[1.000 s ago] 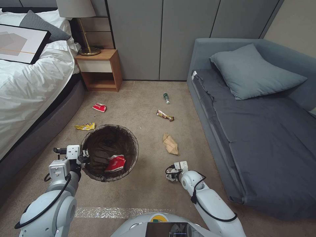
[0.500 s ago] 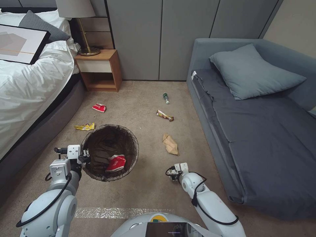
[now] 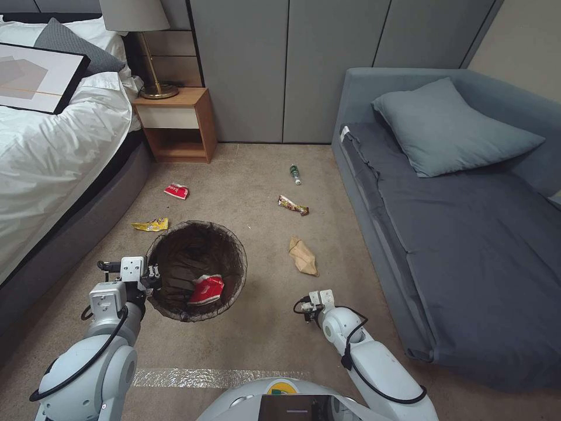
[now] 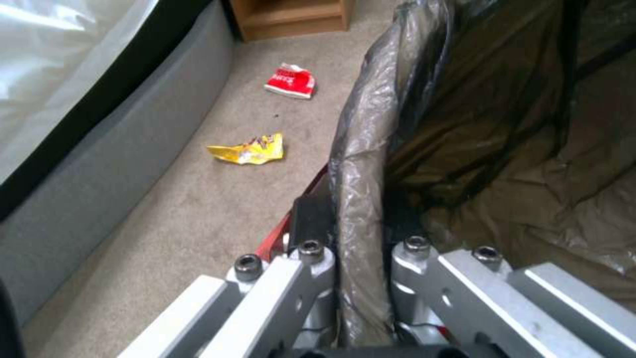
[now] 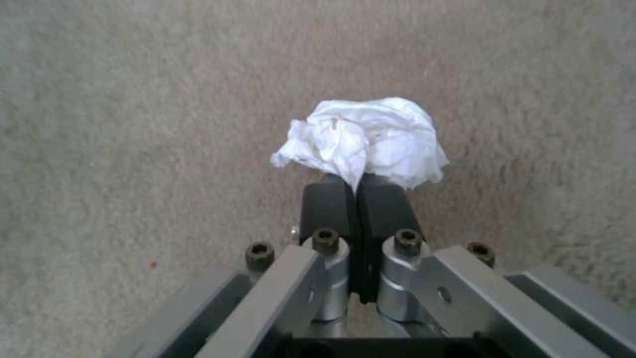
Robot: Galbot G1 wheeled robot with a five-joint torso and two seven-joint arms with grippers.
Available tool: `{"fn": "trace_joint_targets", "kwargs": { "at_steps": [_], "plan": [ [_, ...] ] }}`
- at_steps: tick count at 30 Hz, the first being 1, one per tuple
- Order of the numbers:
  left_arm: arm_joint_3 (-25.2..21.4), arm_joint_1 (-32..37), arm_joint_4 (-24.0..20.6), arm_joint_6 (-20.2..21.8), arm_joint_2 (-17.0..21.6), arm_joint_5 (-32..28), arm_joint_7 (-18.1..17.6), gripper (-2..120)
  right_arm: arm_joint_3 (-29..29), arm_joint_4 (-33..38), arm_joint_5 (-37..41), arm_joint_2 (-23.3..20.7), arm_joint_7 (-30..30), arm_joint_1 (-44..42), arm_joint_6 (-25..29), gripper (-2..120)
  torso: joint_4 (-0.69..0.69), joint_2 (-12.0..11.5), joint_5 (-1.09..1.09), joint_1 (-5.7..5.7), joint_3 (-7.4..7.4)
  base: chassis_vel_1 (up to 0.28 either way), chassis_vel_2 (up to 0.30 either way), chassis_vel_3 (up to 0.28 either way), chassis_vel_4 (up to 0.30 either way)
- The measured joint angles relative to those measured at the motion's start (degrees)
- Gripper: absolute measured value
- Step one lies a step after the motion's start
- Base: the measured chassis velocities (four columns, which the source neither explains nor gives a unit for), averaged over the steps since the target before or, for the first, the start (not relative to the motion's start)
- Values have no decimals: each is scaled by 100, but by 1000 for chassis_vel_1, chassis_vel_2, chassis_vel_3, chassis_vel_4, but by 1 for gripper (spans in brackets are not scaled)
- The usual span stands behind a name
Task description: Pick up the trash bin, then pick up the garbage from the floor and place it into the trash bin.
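Left end effector clamped on the bag-lined rim of the round trash bin, right end effector pinching crumpled white tissue over beige carpet.

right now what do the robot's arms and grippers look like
Both arms are glossy pale grey-white shells with rounded joints, and a black cable loops along the outside of each. The left gripper sits on a boxy silver wrist block. Up close, the right gripper has silver metal linkage bars fastened with dark hex bolts, ending in matte black pads. The left one has the same silver bars and bolts.
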Motion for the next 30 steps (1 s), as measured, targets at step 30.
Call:
{"fn": "trace_joint_targets", "kwargs": {
  "at_steps": [30],
  "plan": [
    [39, -22, 80, 0, -53, 131, -50, 4, 950, 5286, 3129, -2294, 712, 136, -52, 0, 0, 0, 0, 0, 0, 0, 0, 0, 0]
  ]
}}
